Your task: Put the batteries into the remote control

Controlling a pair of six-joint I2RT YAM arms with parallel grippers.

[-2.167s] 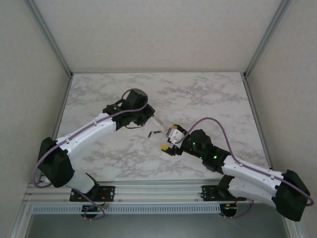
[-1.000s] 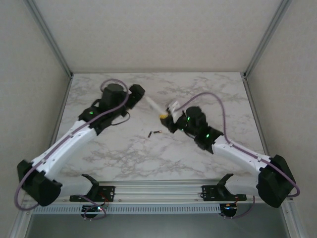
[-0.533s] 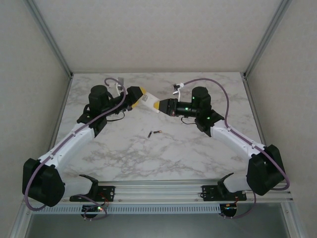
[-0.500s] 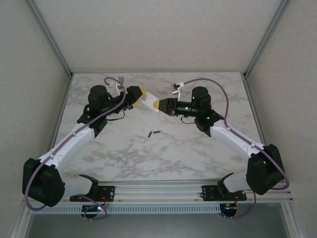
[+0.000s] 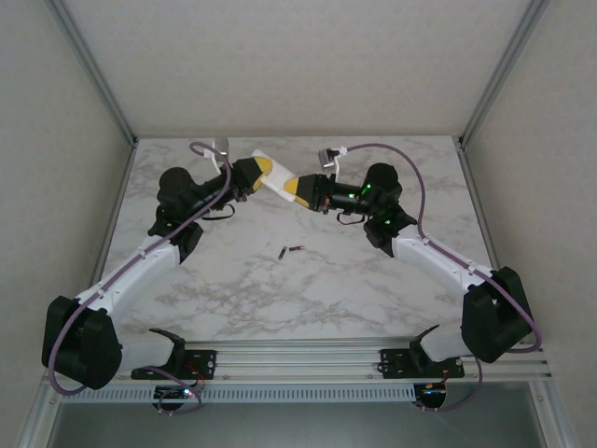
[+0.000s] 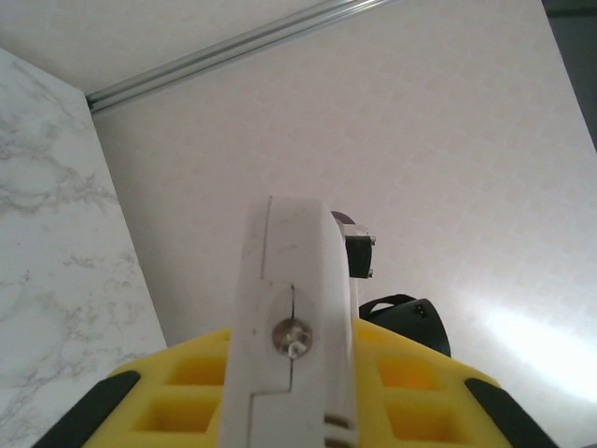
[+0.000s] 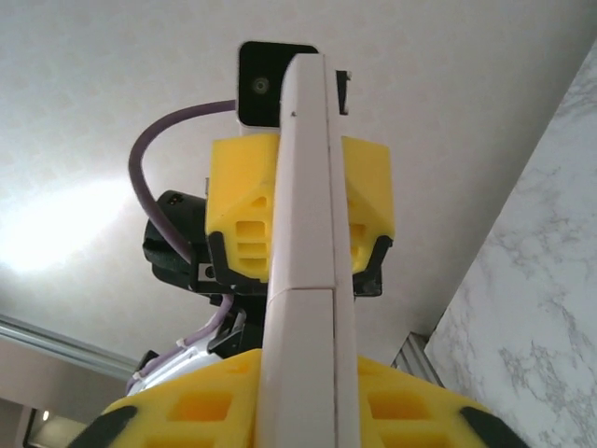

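1. From above, you see both arms raised over the table (image 5: 392, 280), meeting at the far middle.
   - The left gripper (image 5: 255, 174) is clamped on one end of the white remote (image 5: 278, 182).
   - The right gripper (image 5: 299, 190) holds the other end.
   - The remote hangs in the air between them, tilted, its left end farther from you.
   - The batteries (image 5: 293, 250) lie on the table near its centre, well apart from the remote and both grippers. There are two of them.

2. At the left wrist, you look along the remote (image 6: 294, 280).
   - It stands edge-on between the yellow fingers (image 6: 187, 387), which press its two sides.
   - The marble table (image 6: 56, 233) shows at the left.

3. At the right wrist, the remote (image 7: 303, 140) runs straight away from you.
   - Near you, the right gripper's (image 7: 300, 392) yellow pads lie against both its sides, and you can see no gap.
   - At the far end the left gripper (image 7: 300, 210) grips it the same way.
   - The table (image 7: 541, 280) shows at the right.
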